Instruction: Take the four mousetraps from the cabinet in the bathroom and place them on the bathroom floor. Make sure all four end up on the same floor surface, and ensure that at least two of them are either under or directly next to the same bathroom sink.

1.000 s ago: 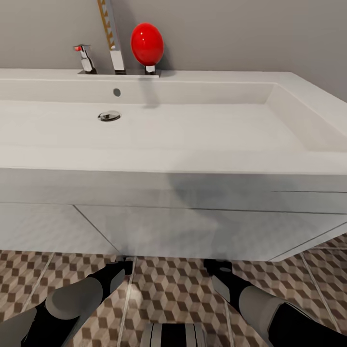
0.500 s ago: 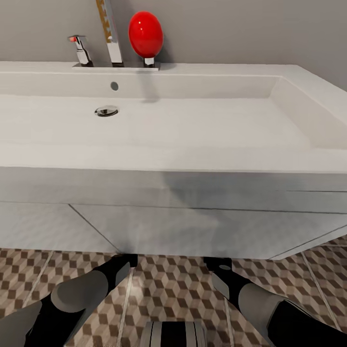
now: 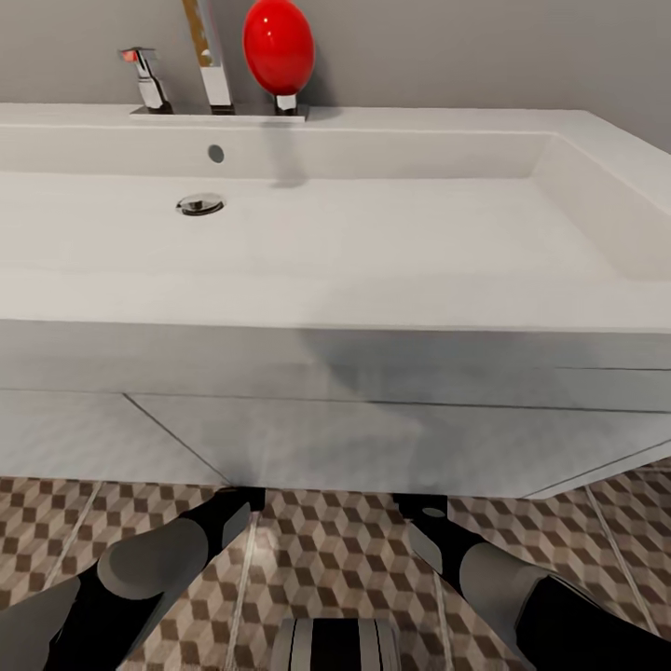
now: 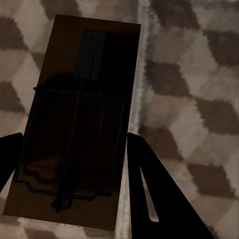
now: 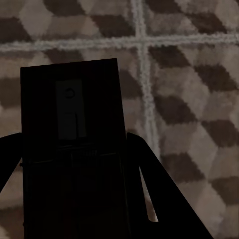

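A mousetrap [image 4: 77,124], a dark brown rectangular plate with a coiled spring and thin wire bar across it, is seen between the two black fingers [image 4: 159,199] of the left end effector [image 4: 72,184], which are pressed against its long edges. The bathroom floor [image 4: 199,74], patterned in brown, beige and grey cubes, is seen behind, with a pale grout line running beside the plate.

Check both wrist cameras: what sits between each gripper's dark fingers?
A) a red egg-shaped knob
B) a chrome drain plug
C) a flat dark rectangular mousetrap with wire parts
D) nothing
C: a flat dark mousetrap sits between the left gripper's fingers, another mousetrap between the right gripper's, above the cube-patterned floor tiles.
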